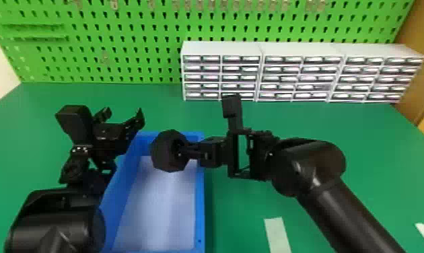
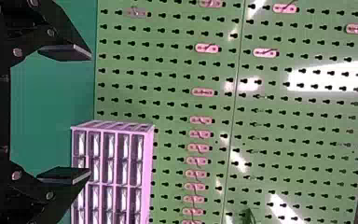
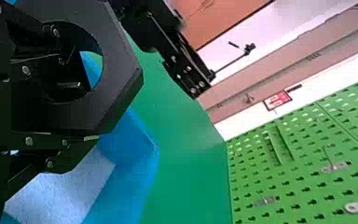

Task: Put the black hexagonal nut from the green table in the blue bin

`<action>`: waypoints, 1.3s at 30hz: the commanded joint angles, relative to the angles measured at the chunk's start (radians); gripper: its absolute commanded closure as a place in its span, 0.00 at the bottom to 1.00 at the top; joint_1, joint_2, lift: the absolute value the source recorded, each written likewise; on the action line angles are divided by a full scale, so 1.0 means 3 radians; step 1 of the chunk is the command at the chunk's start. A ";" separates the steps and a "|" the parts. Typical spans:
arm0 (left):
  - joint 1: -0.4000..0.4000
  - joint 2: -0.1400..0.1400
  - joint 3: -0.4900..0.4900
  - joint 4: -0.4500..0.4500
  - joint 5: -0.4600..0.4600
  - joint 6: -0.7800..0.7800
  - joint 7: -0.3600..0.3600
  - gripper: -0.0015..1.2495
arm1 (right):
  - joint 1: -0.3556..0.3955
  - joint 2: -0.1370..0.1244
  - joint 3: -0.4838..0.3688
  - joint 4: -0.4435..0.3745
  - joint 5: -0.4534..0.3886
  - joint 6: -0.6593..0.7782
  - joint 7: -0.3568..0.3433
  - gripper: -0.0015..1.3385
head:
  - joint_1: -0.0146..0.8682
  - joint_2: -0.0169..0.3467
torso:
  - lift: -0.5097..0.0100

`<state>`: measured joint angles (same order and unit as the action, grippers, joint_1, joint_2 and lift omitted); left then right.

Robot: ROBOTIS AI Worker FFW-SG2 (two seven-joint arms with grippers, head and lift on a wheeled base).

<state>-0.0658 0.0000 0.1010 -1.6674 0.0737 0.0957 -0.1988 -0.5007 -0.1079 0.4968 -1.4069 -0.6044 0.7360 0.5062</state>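
A green pegboard point(image 1: 147, 20) stands behind the green table point(image 1: 235, 208), with white drawer cabinets point(image 1: 223, 48) along the far edge, right of centre. The black hexagonal nut point(image 1: 160, 153) is held up over the far part of the blue bin point(image 1: 200, 205), with some of the bin's blue showing through its hole in the right wrist view. The right gripper point(image 1: 187, 153) grips the nut, coming in from the right across the bin's right wall. Past the nut, the bin's pale floor runs on toward the near side between the two long blue walls. The left gripper point(image 1: 123, 117) is raised near the bin's far left corner, its fingers point(image 2: 67, 52) spread wide with nothing between them, and its arm lies across part of the left wall. Green tabletop stretches between the bin's far edge and the cabinets, while to the bin's right a pale strip point(image 1: 278, 233) lies well apart from its wall.
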 commanded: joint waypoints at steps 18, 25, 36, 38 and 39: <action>0.0000 -0.0009 -0.0004 0.0000 0.0000 0.0003 0.0003 0.30 | -0.0018 0.0002 0.0134 0.0052 -0.0072 -0.0035 0.0000 0.63 | 0.79 0.19 | 0.79; 0.0005 -0.0009 0.0001 0.0000 0.0000 -0.0002 -0.0002 0.30 | 0.0007 0.0007 0.0088 0.0052 -0.0077 -0.0040 0.0000 0.28 | 0.79 0.19 | 0.79; 0.0010 -0.0009 0.0006 0.0000 0.0005 -0.0002 0.0003 0.30 | 0.0038 0.0007 -0.0091 0.0042 -0.0077 -0.0076 0.0020 0.07 | 0.79 0.19 | 0.79; 0.0010 -0.0009 0.0001 0.0000 0.0005 -0.0002 -0.0002 0.30 | 0.0058 0.0007 -0.0178 0.0021 -0.0061 -0.0081 0.0026 0.07 | 0.79 0.19 | 0.79; 0.0010 -0.0009 0.0001 0.0000 0.0005 -0.0002 -0.0002 0.30 | 0.0064 0.0007 -0.0214 0.0011 -0.0046 -0.0081 0.0026 0.07 | 0.79 0.19 | 0.79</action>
<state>-0.0632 0.0000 0.1018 -1.6674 0.0751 0.0954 -0.1990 -0.4896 -0.1057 0.4740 -1.3941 -0.6269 0.7166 0.5122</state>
